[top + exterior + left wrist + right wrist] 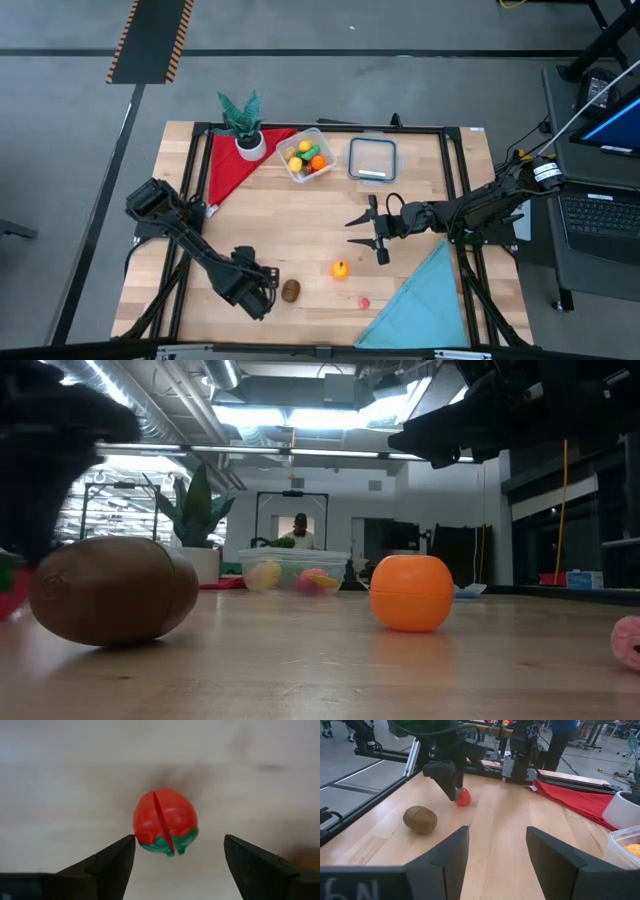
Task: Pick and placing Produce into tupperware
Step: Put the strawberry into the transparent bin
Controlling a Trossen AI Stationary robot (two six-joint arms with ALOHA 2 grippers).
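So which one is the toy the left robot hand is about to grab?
Find the left gripper at the table's front edge. Between its open fingers sits a strawberry: red with a green base, unlike the brown kiwi beside it.

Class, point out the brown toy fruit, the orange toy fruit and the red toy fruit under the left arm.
Brown fruit (113,590): low view, middle of its side.
Orange fruit (411,593): low view, centre of its front.
Red fruit (165,821): left wrist view, its red top, between the open left end effector's fingers.
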